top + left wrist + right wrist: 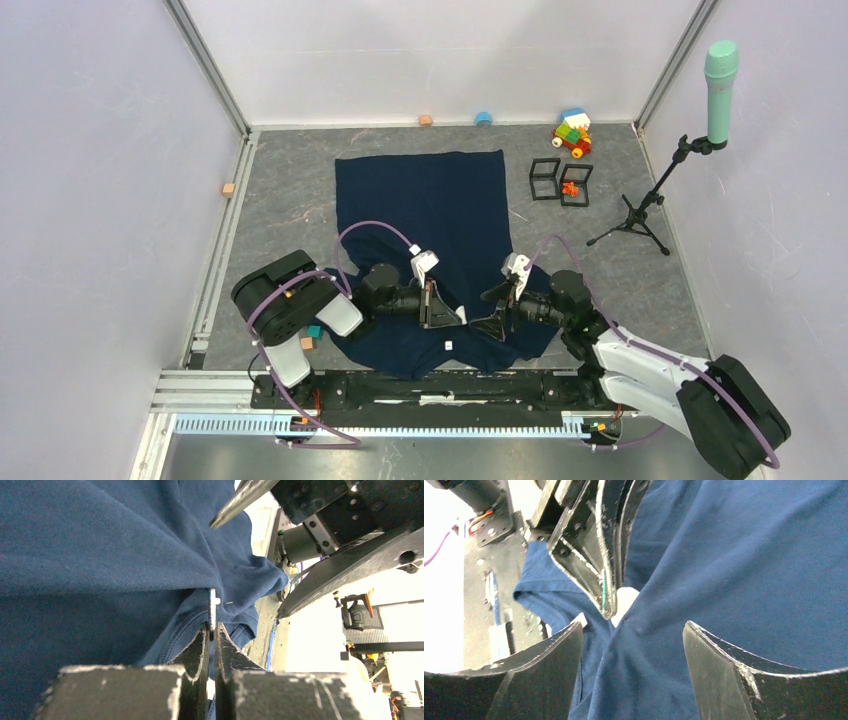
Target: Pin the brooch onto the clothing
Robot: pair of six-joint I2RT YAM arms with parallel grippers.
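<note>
Shirt [430,200] lies flat on the grey table [290,190], collar end toward the arms and hem toward the far wall. Both arms reach in over the near part of it and meet close together. Left gripper [212,627] is clamped tight, jaws pressed together. A thin white piece sticks out from between the tips, and I take it for the brooch [212,602]. A ridge of blue cloth is drawn up against it, so some fabric seems pinched or snagged there too; whether the pin has gone through the cloth cannot be told. Right gripper [633,625] faces the left one, jaws spread wide and holding nothing, one finger either side of the raised fold, just short of the white piece. A separate small white tag [449,345] sits on the shirt nearer the arm bases, apart from both grippers. Black frames [560,182], toy blocks [573,132] and a microphone stand [640,205] are well off to the right and play no part. Step in hand, as I judge it: fastening proper, with the left arm presenting the brooch at the fold and the right arm free to help. Next move likely calls for the right jaws to close on the cloth or the clasp right beside the left tips, steadying it so the pin can seat. Room is tight, the fingers nearly touch, and the cloth is loose, so a slow, small approach is wanted. Risk: the fold slips out, or the brooch twists in the grip
</note>
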